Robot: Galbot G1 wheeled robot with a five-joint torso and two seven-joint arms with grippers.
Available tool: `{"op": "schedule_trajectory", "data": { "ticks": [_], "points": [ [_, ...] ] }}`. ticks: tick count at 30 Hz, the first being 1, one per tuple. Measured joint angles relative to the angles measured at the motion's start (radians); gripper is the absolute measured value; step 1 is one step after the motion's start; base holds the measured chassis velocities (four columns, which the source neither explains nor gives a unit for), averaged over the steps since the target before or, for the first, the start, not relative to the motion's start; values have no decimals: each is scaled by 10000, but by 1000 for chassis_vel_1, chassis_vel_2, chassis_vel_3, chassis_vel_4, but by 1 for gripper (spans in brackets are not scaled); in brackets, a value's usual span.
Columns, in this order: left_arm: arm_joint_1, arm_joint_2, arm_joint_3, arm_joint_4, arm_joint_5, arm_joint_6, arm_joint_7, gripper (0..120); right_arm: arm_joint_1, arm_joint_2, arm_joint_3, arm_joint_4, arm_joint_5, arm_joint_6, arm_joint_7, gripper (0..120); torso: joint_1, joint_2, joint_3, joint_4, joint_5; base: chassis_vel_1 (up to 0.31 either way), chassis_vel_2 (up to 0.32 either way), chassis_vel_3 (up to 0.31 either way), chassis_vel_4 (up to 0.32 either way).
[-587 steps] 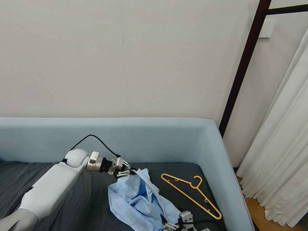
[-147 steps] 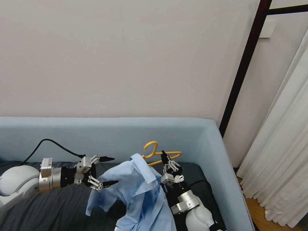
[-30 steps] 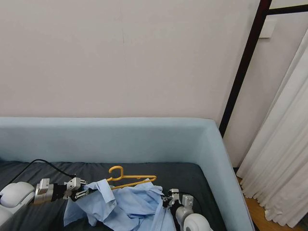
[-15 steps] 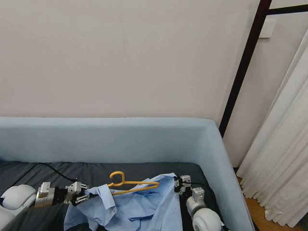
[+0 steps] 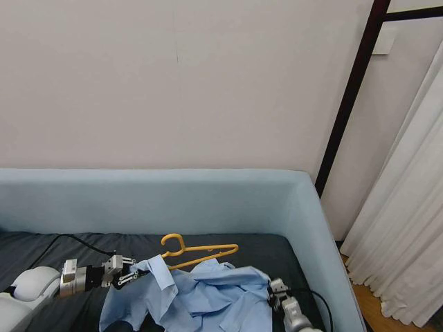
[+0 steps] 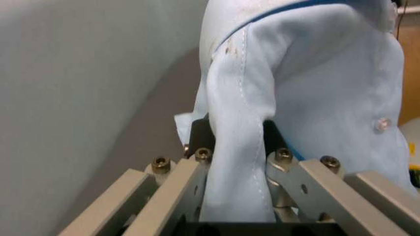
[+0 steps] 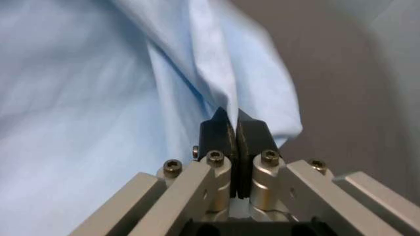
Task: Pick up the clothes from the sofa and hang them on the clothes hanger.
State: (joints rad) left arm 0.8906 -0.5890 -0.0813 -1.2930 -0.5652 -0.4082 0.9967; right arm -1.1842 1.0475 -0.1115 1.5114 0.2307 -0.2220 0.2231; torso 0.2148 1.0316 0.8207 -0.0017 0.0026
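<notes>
A light blue shirt (image 5: 208, 294) lies crumpled on the sofa's dark seat (image 5: 41, 245), with a yellow hanger (image 5: 201, 250) resting across its top, hook pointing left. My left gripper (image 5: 128, 272) is at the shirt's left side, shut on a fold of its edge. In the left wrist view that fold (image 6: 239, 123) runs between the left gripper's fingers (image 6: 236, 147). My right gripper (image 5: 275, 290) sits low at the shirt's right edge. In the right wrist view the right gripper (image 7: 232, 129) has its black pads pressed together where a shirt fold (image 7: 210, 73) meets their tips.
The sofa's pale blue backrest (image 5: 138, 197) runs behind, and its right armrest (image 5: 322, 256) stands close to my right gripper. A black rack pole (image 5: 349, 97) rises beyond the armrest, with white curtains (image 5: 408, 207) further right. A black cable (image 5: 76, 238) trails from my left arm.
My right gripper has dropped lower and nearer, drawing the shirt's right side down and flatter. The hanger's right end has lifted slightly. My left gripper has edged a little right, still holding.
</notes>
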Motion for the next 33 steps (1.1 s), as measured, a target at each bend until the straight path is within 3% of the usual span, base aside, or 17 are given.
{"op": "schedule_trajectory", "data": {
  "ticks": [9,13,15,16,19,21,27,33],
  "points": [
    [-7,-494,66,388,1202,24,-222,7,-483,-214,-677,472,575,59,-1415,0,0,0,0,3,0,0,0,0,0],
    [14,-595,75,421,1447,23,-331,7,-403,-180,-678,567,672,563,-2209,12,-1,0,0,2,0,0,0,0,0],
    [41,-598,64,495,1557,12,-344,7,-280,-274,-324,750,928,1502,-4334,22,-1,1,0,2,0,0,0,0,0],
    [41,-598,64,495,1557,12,-344,7,-280,-274,-324,750,928,1502,-4334,22,-1,1,0,2,0,0,0,0,0],
    [62,-597,-9,661,1641,-38,-344,7,65,-384,511,718,1966,2737,-7770,36,0,1,0,3,0,0,0,0,0],
    [62,-592,-52,787,1709,-101,-343,7,362,-405,1098,642,2857,2893,-9783,44,0,0,1,3,0,0,0,0,0],
    [48,-561,-103,928,1730,-152,-333,7,893,-349,1829,446,3838,2807,-10855,61,0,0,1,3,0,0,0,0,0],
    [-13,-497,-141,988,1708,-162,-329,7,819,-747,2662,85,2475,2077,-13011,85,0,0,1,3,0,0,0,0,0]
  ]
}}
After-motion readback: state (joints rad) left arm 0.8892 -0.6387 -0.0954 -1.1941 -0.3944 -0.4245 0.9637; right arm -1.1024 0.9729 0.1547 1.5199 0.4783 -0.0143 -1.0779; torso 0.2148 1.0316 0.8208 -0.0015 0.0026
